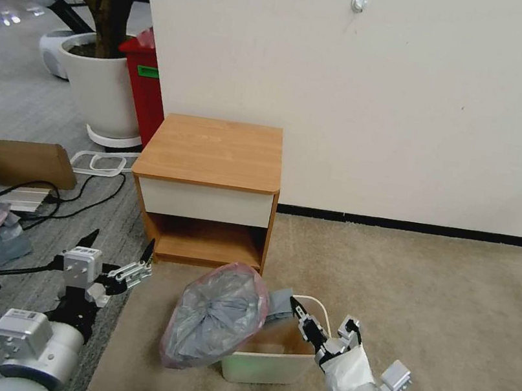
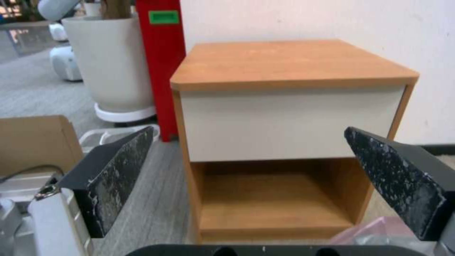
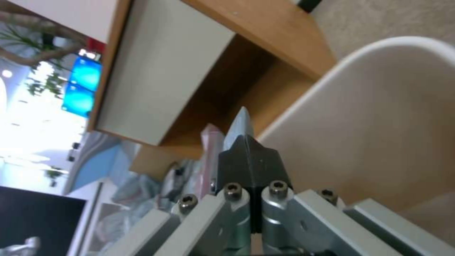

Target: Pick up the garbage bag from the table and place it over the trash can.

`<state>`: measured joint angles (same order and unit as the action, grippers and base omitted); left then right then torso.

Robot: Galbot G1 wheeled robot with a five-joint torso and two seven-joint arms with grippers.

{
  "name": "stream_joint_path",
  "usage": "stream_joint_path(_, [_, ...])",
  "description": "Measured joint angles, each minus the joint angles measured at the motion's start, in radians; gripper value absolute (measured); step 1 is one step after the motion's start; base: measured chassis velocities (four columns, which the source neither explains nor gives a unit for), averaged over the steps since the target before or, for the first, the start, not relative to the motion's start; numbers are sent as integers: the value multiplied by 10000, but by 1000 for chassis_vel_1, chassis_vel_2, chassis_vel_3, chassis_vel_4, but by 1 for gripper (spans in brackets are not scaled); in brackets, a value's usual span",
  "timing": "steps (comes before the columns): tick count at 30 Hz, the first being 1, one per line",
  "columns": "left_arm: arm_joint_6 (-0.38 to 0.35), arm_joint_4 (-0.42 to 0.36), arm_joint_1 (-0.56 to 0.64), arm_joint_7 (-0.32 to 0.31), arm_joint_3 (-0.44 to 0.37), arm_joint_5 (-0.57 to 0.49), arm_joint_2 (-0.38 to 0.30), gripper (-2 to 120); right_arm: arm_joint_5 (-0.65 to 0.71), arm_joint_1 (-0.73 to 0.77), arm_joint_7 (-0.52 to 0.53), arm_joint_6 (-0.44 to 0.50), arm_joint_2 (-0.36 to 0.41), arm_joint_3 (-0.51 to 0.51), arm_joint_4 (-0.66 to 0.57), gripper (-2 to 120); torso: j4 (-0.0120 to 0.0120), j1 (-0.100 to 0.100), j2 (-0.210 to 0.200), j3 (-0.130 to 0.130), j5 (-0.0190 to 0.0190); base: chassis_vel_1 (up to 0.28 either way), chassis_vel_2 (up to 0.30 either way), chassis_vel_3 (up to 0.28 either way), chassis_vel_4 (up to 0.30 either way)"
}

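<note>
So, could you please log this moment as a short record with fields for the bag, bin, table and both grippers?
garbage bag: off the table, draped on the trash can's left side, mostly hanging outside
trash can: on the carpet, in front of the table
table: top bare
right gripper: shut on the bag's edge, above the bin
left gripper: open, empty, left of the bag

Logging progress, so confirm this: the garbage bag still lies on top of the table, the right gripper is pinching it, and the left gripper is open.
Not quite. The table top is bare in the head view; the garbage bag hangs at the trash can on the floor. The right gripper does pinch it, and the left gripper is open.
</note>
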<state>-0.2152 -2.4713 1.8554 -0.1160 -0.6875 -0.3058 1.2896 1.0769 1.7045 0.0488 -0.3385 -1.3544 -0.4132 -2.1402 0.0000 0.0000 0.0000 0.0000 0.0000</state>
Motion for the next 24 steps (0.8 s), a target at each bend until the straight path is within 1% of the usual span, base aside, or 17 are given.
stream_joint_path(4, [186,44,-14,-2,42,-2,31,100,-277,42,241,209,52,-79,51,0,0,0,0,0,0,0,0,0,0])
stream_joint_path(6, [207,53,-28,-2,54,-2,36,100,-337,47,357,249,54,-99,50,2,0,0,0,0,0,0,0,0,0])
stream_joint_path(8, [260,76,-57,-5,77,-4,41,100,-471,58,507,341,54,-100,42,10,0,0,0,0,0,0,0,0,0])
stream_joint_path(9, [299,96,-72,-6,77,1,42,100,-535,67,585,377,57,-96,30,17,0,0,0,0,0,0,0,0,0])
stream_joint_path(10, [313,104,-77,-7,73,3,42,100,-566,81,620,377,68,-93,16,20,0,0,0,0,0,0,0,0,0])
stream_joint_path(11, [313,104,-77,-7,73,3,42,100,-566,81,620,377,68,-93,16,20,0,0,0,0,0,0,0,0,0])
stream_joint_path(14, [329,105,-79,-11,12,3,41,100,-654,186,737,380,135,-102,-107,34,0,0,0,0,0,0,0,0,0])
stream_joint_path(15, [329,105,-79,-11,12,3,41,100,-654,186,737,380,135,-102,-107,34,0,0,0,0,0,0,0,0,0])
stream_joint_path(16, [330,104,-77,-12,7,3,40,100,-676,235,777,409,155,-130,-175,40,0,0,0,0,1,0,0,0,0])
stream_joint_path(17, [331,105,-77,-12,10,2,43,100,-690,266,800,450,166,-157,-219,41,0,0,0,0,0,0,0,0,0])
stream_joint_path(18, [331,115,-76,-12,50,4,57,100,-748,314,830,573,172,-191,-301,48,0,0,0,0,0,0,0,0,0])
stream_joint_path(19, [331,115,-76,-12,50,4,57,100,-748,314,830,573,172,-191,-301,48,0,0,0,0,0,0,0,0,0])
stream_joint_path(21, [318,119,-68,-13,229,26,65,100,-900,357,848,786,156,-208,-420,57,0,0,0,0,0,0,0,0,0])
stream_joint_path(22, [318,119,-68,-13,229,26,65,100,-900,357,848,786,156,-208,-420,57,0,0,0,0,0,0,0,0,0])
stream_joint_path(24, [155,110,-56,-13,771,99,19,100,-1056,372,850,953,108,-208,-540,70,0,0,0,0,0,0,0,0,0])
